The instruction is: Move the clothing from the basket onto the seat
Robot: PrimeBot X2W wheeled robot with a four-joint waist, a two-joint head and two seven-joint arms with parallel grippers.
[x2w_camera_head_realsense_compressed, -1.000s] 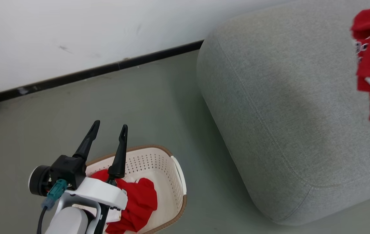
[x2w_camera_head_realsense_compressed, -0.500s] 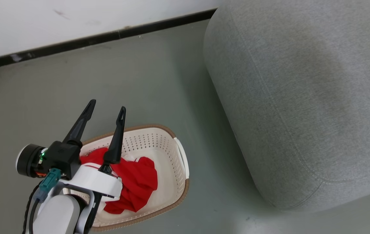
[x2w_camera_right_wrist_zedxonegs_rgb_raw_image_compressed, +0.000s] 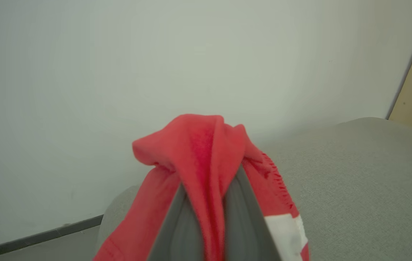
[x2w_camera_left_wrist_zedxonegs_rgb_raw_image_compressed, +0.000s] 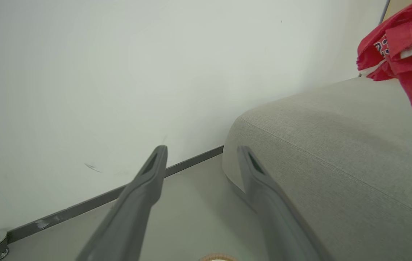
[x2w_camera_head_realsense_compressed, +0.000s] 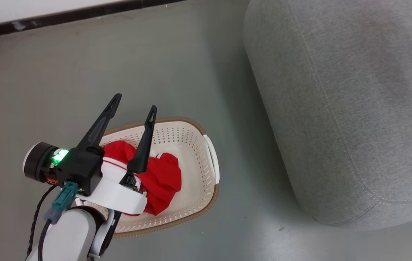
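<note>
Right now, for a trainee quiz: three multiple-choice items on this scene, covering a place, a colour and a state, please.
1. The basket stands: A on the floor beside the seat; B on the seat; C on a shelf.
2. Its rim is: A blue; B brown; C black.
3. The right end effector is: A open, empty; B shut on a handle; C shut on red clothing.
A: it sits on floor by the seat. B: brown band tops it. C: red clothing is pinched between its fingers.

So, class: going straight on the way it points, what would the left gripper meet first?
The left gripper would probably meet the wall, passing close beside the seat; depth is unclear.
</note>
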